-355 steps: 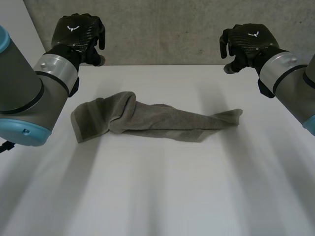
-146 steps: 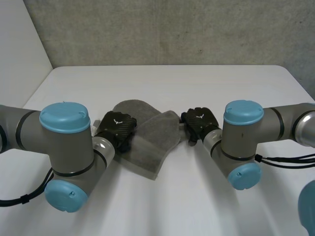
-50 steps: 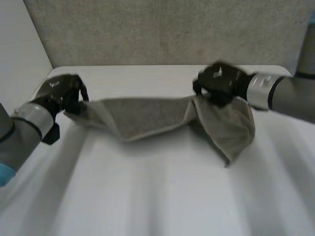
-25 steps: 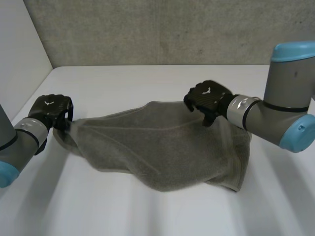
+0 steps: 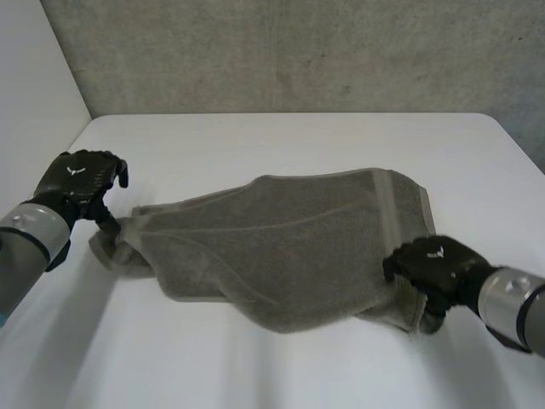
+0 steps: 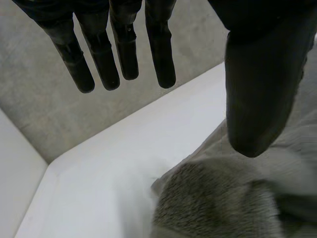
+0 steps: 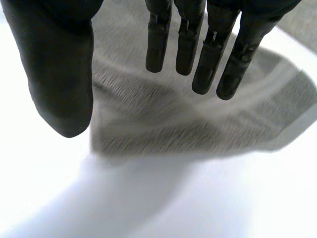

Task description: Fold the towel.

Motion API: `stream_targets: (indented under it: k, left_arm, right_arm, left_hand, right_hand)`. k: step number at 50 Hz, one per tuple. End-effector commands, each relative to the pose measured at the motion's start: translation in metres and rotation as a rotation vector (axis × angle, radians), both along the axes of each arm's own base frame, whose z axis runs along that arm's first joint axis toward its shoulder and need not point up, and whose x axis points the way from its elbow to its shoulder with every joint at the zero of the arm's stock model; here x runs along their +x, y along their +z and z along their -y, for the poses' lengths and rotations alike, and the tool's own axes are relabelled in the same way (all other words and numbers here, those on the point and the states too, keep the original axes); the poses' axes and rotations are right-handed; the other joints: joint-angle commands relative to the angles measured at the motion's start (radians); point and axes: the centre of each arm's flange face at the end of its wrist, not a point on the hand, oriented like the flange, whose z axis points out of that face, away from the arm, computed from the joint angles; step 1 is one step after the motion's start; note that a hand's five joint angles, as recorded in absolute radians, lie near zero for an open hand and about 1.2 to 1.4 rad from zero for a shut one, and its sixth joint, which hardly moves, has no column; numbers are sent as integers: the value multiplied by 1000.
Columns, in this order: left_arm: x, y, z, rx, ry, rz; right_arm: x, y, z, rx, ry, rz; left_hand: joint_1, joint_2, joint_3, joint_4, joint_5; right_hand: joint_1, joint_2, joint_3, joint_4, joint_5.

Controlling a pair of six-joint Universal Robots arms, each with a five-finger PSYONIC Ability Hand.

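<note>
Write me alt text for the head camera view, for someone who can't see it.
A grey towel lies spread but rumpled across a white table. The robot's left hand is at the towel's bunched left end, and its right hand is at the near right corner.

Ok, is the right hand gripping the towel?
No, the right hand has straight fingers set apart from the thumb, and the towel lies beneath, unpinched.

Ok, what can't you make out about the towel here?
Head view: the right hand covers the grey towel's near corner.
Head view: the towel's end by the left hand is bunched, hiding its corners.
Left wrist view: the thumb hides part of the towel; the edge cuts off more.
</note>
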Motion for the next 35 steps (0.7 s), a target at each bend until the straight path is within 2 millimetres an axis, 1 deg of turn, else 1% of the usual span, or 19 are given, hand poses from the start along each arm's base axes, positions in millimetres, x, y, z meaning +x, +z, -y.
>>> stream_targets:
  k: [1, 2, 3, 8, 9, 11, 18, 24, 28, 30, 35]
  left_arm:
    - [-6, 5, -33, -1, -105, -19]
    - [-7, 5, -38, 1, -115, -21]
    - [-7, 5, -38, 1, -116, -21]
    - [-6, 3, -55, 19, -121, -22]
    - [-6, 3, -55, 19, -121, -22]
    - [-7, -1, -64, 46, -127, -20]
    - [-7, -12, -77, 104, -133, -17]
    - [-3, -21, -78, 117, -131, 33]
    - [-2, -23, -78, 113, -133, 60]
    - [0, -24, -75, 107, -126, 73]
    - [3, -27, -71, 116, -116, 74]
  right_arm:
    - [-7, -19, -12, 22, -15, -3]
    - [-8, -22, -12, 16, -17, -1]
    - [-8, -22, -12, 16, -17, -1]
    - [-9, -30, -9, -8, -23, 5]
    - [-9, -30, -9, -8, -23, 5]
    - [-9, -30, -8, -17, -27, 9]
    - [-5, -38, 1, -51, -29, 26]
    - [-4, -48, 10, -75, -34, 28]
    - [-3, -53, 14, -51, -56, 51]
    - [-2, -55, 18, -28, -77, 78]
    - [-2, -54, 23, -36, -96, 105]
  left_hand:
    - [-36, -38, -37, -38, -32]
    - [-53, -55, -55, -55, -50]
    - [-53, -55, -55, -55, -50]
    - [-44, -47, -46, -46, -41]
    - [-44, -47, -46, -46, -41]
    - [-38, -41, -40, -41, -35]
    - [-41, -44, -43, -43, -38]
    - [-50, -52, -52, -52, -47]
    - [-53, -55, -55, -55, -50]
    - [-59, -61, -61, -61, -56]
    - [-62, -64, -64, -64, -58]
  right_hand:
    - [18, 5, 12, 16, 42]
    - [21, 8, 15, 19, 45]
    - [21, 8, 15, 19, 45]
    - [54, 40, 47, 52, 77]
    - [54, 40, 47, 52, 77]
    - [54, 40, 47, 52, 77]
    - [48, 34, 41, 46, 72]
    - [51, 37, 44, 49, 74]
    - [57, 43, 50, 55, 80]
    - [106, 93, 99, 104, 130]
    - [218, 204, 211, 216, 242]
